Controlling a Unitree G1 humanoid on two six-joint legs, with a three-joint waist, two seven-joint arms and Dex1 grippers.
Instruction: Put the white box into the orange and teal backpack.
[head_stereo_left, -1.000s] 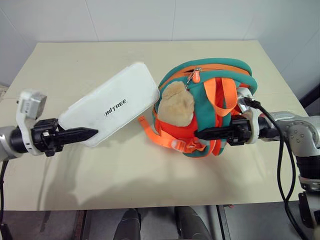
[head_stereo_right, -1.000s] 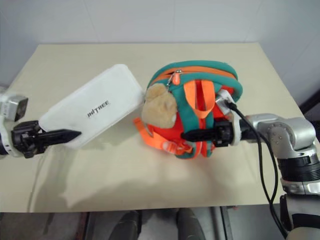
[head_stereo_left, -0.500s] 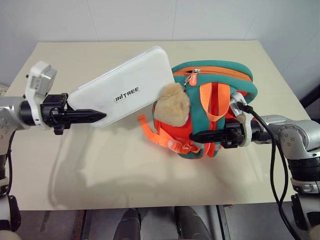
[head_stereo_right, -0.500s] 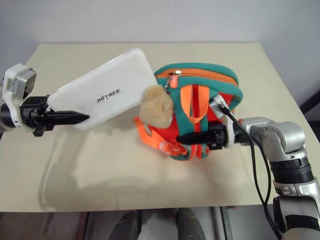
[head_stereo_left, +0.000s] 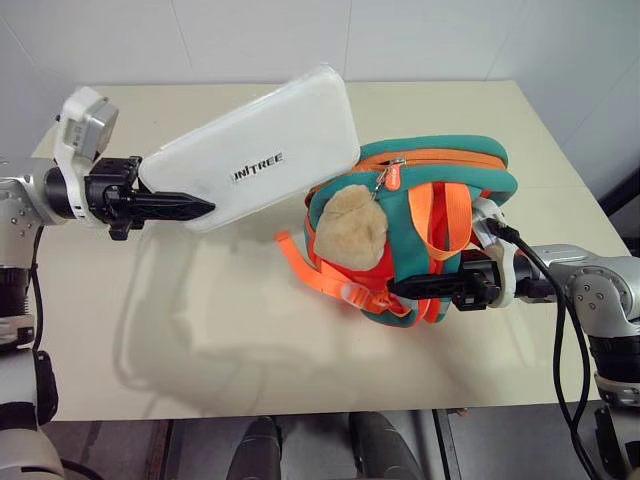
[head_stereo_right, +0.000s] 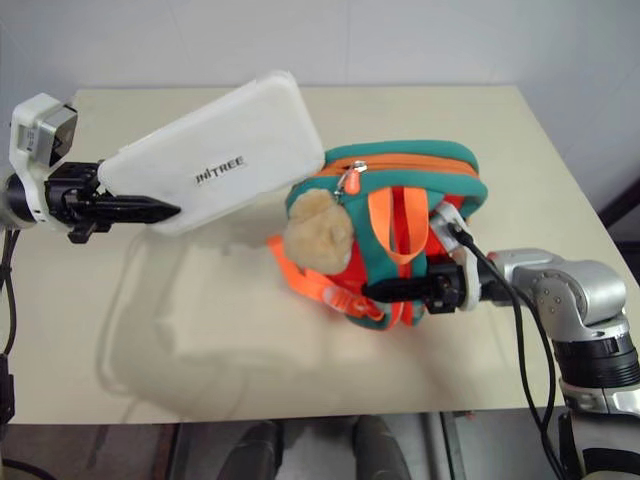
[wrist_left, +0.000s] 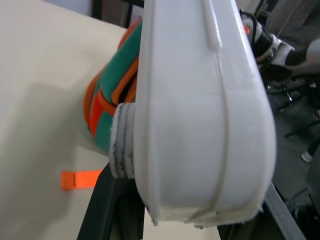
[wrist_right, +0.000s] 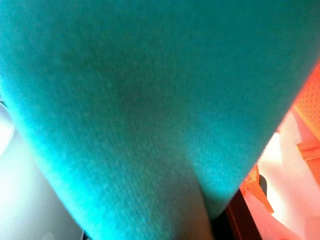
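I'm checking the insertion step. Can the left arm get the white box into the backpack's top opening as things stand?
Probably yes. The left gripper holds the white box tilted above the orange and teal backpack, nothing between them, and the zipper looks open.

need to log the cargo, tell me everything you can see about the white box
The white box is a flat, thin rectangular case with rounded corners, smooth and plastic-looking, with a raised seam along its edge and small dark lettering on its broad face. It is off the table, held in the air at a slant. The left gripper clamps its lower end, and its raised far end sits over the upper left part of the orange and teal backpack. Whether box and backpack touch cannot be told.
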